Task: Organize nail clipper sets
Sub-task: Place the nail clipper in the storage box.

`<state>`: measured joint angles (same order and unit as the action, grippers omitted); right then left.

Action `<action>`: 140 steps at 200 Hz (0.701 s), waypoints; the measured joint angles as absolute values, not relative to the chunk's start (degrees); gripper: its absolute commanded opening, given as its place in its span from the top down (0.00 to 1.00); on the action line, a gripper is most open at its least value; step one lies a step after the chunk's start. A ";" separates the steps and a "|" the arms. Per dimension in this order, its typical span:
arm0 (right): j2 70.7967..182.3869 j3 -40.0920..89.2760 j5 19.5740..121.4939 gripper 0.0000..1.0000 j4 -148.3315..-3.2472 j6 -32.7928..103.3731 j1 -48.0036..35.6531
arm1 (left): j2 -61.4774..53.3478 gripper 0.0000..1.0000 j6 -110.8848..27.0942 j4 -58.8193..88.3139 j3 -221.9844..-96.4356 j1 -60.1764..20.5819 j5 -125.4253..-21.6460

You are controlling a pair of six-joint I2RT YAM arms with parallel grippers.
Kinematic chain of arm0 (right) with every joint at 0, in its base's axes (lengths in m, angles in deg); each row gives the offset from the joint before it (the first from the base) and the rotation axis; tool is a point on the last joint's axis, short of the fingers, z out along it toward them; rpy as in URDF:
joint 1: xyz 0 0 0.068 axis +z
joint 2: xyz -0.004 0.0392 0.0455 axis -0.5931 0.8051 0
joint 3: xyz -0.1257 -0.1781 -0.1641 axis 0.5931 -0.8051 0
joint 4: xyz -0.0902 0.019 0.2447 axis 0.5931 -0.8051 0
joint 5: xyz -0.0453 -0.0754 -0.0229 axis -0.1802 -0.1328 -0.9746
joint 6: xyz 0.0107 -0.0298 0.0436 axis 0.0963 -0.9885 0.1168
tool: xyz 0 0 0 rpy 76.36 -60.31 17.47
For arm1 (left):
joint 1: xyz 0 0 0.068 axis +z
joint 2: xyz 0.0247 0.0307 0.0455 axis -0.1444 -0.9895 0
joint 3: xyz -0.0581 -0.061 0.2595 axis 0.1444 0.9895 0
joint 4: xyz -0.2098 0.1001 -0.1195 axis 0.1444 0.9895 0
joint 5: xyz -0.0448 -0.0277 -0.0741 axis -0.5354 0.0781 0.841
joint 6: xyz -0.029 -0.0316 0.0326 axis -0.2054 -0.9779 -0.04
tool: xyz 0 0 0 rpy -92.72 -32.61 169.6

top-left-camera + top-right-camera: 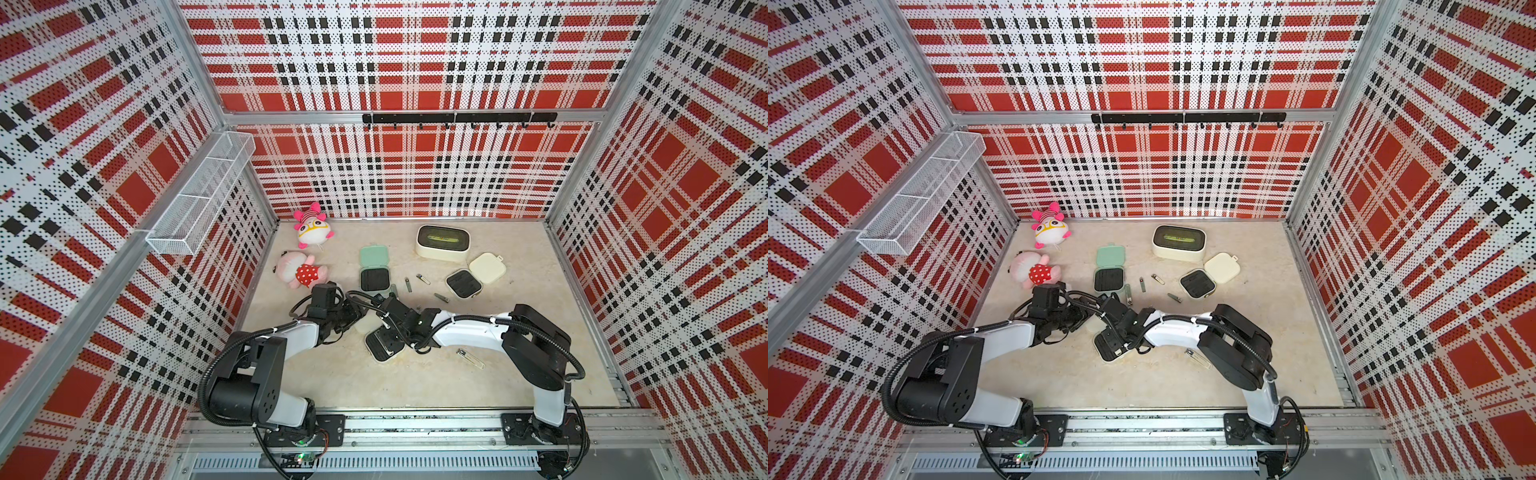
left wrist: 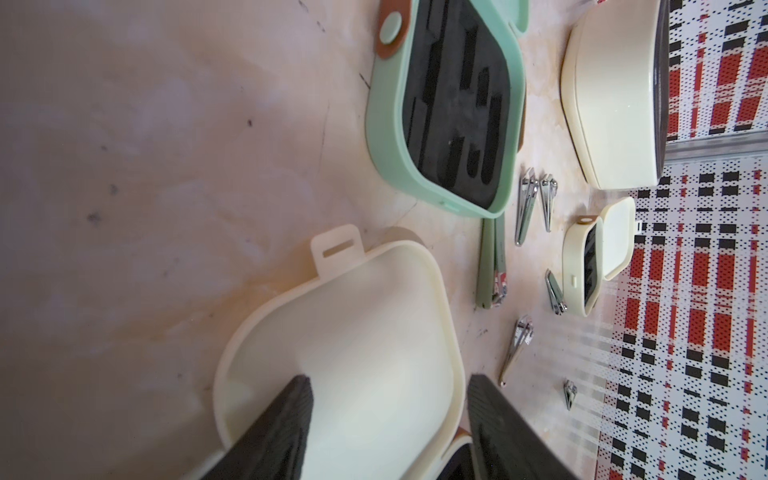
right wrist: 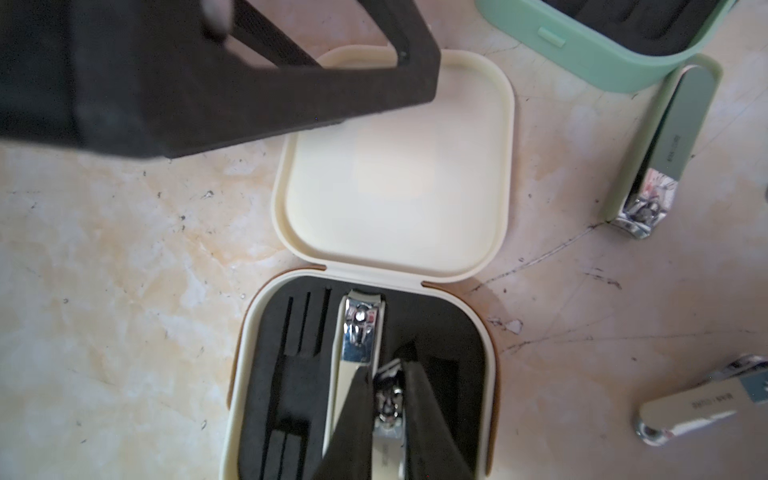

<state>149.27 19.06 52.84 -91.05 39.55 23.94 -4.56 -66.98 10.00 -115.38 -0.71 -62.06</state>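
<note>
1. Cream case [image 3: 395,174] lies open at the table's [image 1: 374,386] front middle, lid flat, so its black insert [image 3: 291,374] faces up for loading
2. Left gripper [image 2: 388,378], jaws apart, straddles the lid's rim, probably to steady the case
3. Right gripper [image 3: 388,370], closed on a clipper, hangs over the insert to seat it
4. Larger clipper [image 3: 359,328] sits in its slot
5. Small clipper [image 3: 388,399], pinched by the right gripper, lines up with the neighbouring slot
</note>
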 measured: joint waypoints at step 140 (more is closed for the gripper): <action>149.27 15.67 54.31 0.86 -86.35 39.80 23.43 | -5.08 0.35 -66.78 8.97 -115.27 -0.52 -62.02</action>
